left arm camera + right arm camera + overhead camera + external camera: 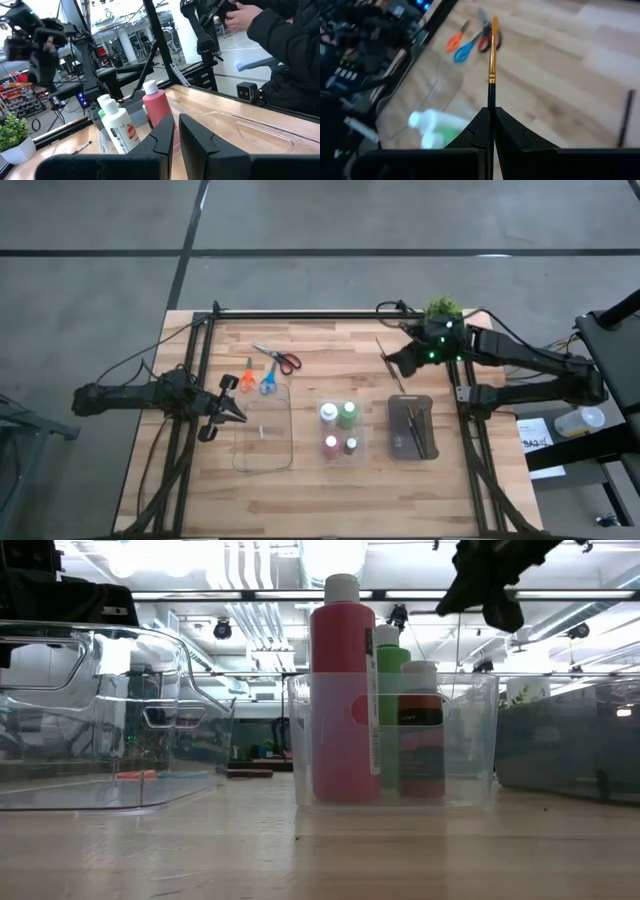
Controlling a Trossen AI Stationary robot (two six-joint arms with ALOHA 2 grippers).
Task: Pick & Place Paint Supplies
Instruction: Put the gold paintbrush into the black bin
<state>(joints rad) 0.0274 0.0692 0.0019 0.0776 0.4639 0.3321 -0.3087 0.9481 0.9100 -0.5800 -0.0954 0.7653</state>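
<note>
Pale wooden tabletop (330, 480) (grey concrete floor (100, 300) around)

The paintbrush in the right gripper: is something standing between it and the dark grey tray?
Nothing visible does. The right gripper is shut on the paintbrush above bare table, behind the dark grey tray, which holds two brushes. One loose brush lies nearby on the wood.

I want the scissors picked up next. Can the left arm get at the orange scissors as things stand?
Probably yes. The left claw hangs just beside the orange scissors, which lie on bare wood next to the clear tray, and nothing sits between them. It holds nothing.
</note>
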